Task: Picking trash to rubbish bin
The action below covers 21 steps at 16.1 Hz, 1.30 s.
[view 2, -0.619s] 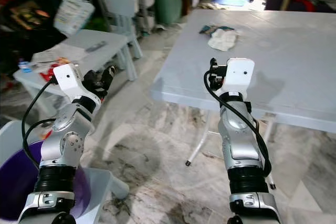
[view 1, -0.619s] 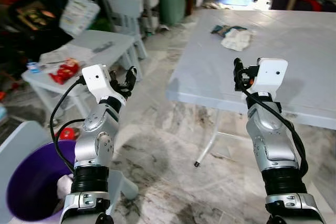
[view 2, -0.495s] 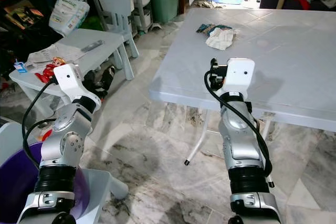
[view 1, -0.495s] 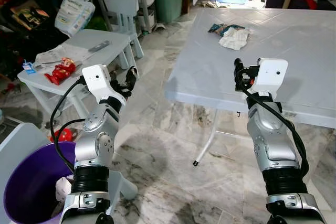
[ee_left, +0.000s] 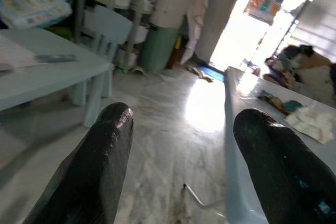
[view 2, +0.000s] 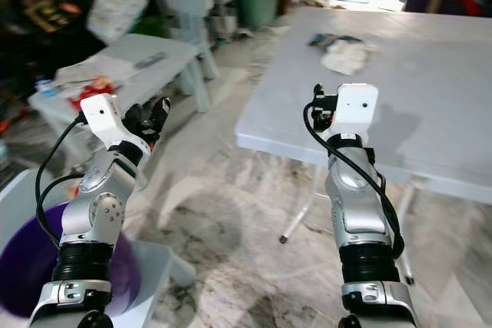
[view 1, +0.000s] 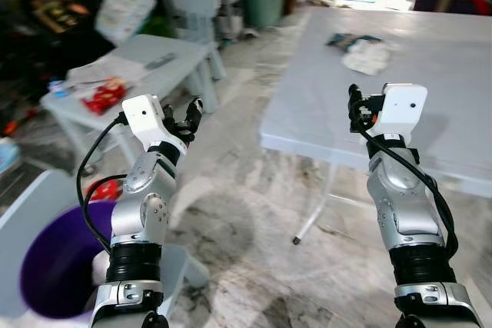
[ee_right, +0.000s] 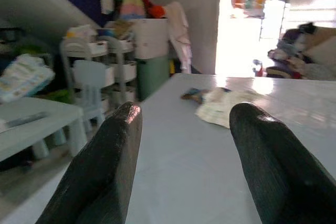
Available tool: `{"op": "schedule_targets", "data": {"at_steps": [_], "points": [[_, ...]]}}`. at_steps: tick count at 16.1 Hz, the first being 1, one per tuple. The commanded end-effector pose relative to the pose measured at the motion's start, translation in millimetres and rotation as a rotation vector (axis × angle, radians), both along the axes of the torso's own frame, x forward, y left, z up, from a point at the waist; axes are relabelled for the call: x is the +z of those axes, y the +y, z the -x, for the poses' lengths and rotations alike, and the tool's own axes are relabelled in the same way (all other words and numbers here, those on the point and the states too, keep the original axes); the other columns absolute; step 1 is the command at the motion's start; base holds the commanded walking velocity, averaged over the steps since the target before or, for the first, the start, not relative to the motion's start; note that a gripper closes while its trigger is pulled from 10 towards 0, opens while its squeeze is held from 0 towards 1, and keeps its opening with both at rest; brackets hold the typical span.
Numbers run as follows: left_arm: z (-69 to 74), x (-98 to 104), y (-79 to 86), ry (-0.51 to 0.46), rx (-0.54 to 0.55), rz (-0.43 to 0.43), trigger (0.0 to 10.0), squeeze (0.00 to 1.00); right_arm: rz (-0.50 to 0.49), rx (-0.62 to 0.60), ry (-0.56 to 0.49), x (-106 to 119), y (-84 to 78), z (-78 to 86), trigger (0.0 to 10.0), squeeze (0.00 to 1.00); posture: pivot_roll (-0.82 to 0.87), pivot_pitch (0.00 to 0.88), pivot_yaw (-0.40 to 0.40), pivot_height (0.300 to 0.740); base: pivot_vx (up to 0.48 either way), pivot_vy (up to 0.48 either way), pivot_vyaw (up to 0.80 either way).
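Crumpled white trash (view 1: 367, 57) on grey table; purple bin (view 1: 46, 266) on small chair, left.

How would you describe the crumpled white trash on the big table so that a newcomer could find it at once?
Start at the large grey table ahead of the right gripper. Near its far edge lies a crumpled white wad touching a darker, teal-patterned wrapper. The wad is the pale, bunched piece, the nearer of the two.

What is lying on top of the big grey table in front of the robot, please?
On the big grey table, toward its far side, lie a crumpled white tissue and a dark wrapper touching it. The right tool, open and empty, hovers over the near edge, hiding a patch of tabletop.
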<state>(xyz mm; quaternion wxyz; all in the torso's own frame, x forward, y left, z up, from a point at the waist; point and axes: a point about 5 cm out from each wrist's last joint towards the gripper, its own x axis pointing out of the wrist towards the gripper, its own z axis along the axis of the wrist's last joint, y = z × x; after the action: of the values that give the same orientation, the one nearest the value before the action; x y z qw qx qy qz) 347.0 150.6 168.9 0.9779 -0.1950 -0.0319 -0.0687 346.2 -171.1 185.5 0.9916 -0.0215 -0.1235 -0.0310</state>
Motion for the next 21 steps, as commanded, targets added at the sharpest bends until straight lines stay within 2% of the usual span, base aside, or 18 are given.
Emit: {"op": "schedule_targets", "data": {"at_steps": [1,21], "points": [[0.2,1.2,2.8,0.004,0.006,0.000,10.0,0.00,0.005,0.011,-0.024,7.2,4.8,0.6,10.0,0.00,-0.01,0.000,0.069,0.740,0.000,0.000,0.00],[2.2,-1.5,3.7,0.014,-0.001,-0.006,10.0,0.00,0.015,0.006,-0.022,6.6,5.1,0.1,10.0,0.00,0.00,0.000,0.070,0.740,0.000,-0.258,0.00]]}}
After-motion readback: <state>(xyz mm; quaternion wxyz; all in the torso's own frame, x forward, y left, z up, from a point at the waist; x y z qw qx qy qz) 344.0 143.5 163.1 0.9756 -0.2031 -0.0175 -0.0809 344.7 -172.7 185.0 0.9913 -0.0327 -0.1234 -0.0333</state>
